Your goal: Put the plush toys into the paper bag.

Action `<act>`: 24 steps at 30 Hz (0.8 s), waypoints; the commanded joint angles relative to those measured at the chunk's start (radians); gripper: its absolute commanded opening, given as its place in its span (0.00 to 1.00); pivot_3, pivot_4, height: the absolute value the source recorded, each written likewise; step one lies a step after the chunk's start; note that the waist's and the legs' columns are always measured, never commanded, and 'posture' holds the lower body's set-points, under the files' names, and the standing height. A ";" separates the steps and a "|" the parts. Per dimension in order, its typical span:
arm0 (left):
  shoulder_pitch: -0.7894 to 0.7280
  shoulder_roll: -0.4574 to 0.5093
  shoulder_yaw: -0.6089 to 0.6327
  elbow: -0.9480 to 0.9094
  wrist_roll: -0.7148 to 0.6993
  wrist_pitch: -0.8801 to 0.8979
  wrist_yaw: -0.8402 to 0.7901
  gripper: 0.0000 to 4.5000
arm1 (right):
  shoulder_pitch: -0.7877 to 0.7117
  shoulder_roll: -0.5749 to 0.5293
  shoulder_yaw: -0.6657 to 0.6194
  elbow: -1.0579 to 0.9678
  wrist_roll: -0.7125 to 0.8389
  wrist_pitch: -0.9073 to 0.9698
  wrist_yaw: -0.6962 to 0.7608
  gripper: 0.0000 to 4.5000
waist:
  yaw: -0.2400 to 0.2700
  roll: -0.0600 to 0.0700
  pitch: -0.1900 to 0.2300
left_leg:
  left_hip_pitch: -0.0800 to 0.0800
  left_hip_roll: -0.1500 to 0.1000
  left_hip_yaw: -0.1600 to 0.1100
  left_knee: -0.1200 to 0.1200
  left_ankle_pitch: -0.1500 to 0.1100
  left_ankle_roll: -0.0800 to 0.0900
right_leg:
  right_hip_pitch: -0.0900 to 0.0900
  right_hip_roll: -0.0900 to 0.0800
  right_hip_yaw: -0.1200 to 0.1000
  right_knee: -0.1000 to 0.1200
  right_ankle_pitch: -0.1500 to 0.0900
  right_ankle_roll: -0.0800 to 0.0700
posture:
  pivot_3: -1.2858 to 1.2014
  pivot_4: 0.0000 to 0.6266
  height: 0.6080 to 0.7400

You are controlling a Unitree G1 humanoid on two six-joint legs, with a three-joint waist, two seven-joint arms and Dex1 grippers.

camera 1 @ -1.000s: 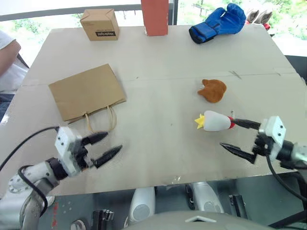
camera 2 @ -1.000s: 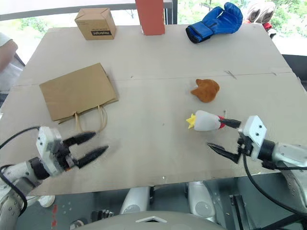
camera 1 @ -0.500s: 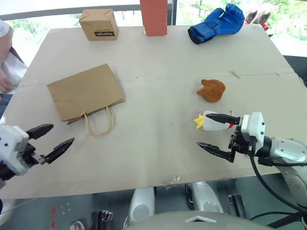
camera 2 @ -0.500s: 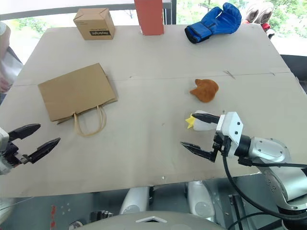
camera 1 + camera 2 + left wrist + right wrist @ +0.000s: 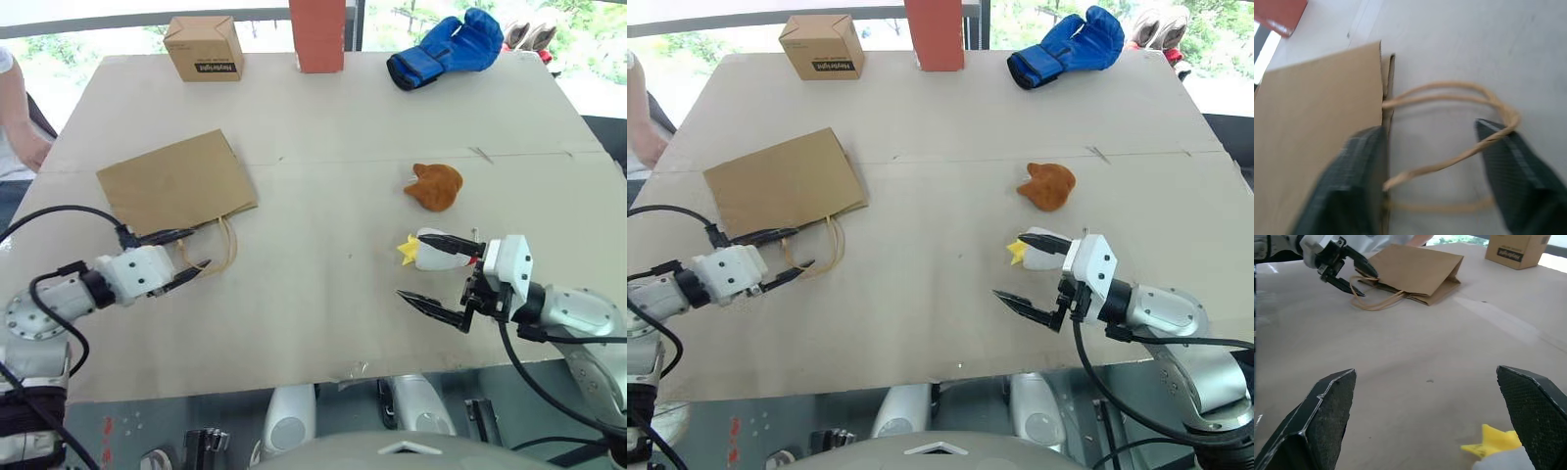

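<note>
On the desk (image 5: 323, 176), left end effector (image 5: 186, 258) is straddling the paper bag (image 5: 176, 186) handles, fingers apart; right end effector (image 5: 436, 274) is gaping beside the white plush toy (image 5: 431, 257).

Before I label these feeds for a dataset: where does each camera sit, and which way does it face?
Head stereo pair: looks forward and down over the table; both arms show.
Left wrist: looks along the left gripper at the paper bag and its handles.
Right wrist: looks along the right gripper across the table; white plush toy near one finger.
Shared: the wrist views both show the bag.
</note>
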 commanded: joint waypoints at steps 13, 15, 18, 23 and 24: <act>-0.298 -0.293 -0.137 -0.356 -0.397 0.686 0.186 0.02 | -0.080 0.091 0.096 -0.016 -0.167 0.026 -0.181 1.00 | 0.006 -0.001 -0.001 | 0.001 0.000 -0.003 0.007 0.000 0.000 | 0.006 0.001 -0.002 0.003 0.001 0.001 | 0.52 0.24 1.00; -0.359 -0.343 -0.174 -0.361 -0.415 0.726 0.191 0.02 | -0.114 0.104 0.114 -0.001 -0.177 0.047 -0.196 1.00 | 0.004 -0.001 -0.001 | 0.001 0.000 -0.004 0.008 0.000 0.000 | 0.006 0.002 -0.002 0.003 0.001 0.001 | 0.52 0.24 1.00; -0.412 -0.397 -0.224 -0.364 -0.443 0.778 0.164 0.02 | -0.180 0.142 0.156 0.048 -0.205 0.090 -0.235 1.00 | -0.004 0.000 -0.001 | 0.002 0.000 -0.006 0.008 0.000 0.000 | 0.007 0.003 -0.002 0.003 0.001 0.001 | 0.52 0.24 1.00; -0.436 -0.431 -0.254 -0.420 -0.558 0.901 0.104 0.00 | -0.307 0.235 0.205 0.156 -0.197 0.153 -0.264 0.88 | -0.015 0.000 -0.001 | 0.002 0.000 -0.009 0.007 0.000 0.000 | 0.007 0.005 -0.003 0.003 0.001 0.001 | 0.52 0.24 1.00; -0.436 -0.425 -0.254 -0.432 -0.579 0.924 0.089 0.00 | -0.338 0.258 0.217 0.191 -0.197 0.156 -0.261 0.83 | -0.017 0.000 -0.001 | 0.001 0.000 -0.009 0.007 0.000 0.000 | 0.007 0.005 -0.004 0.003 0.001 0.001 | 0.52 0.24 1.00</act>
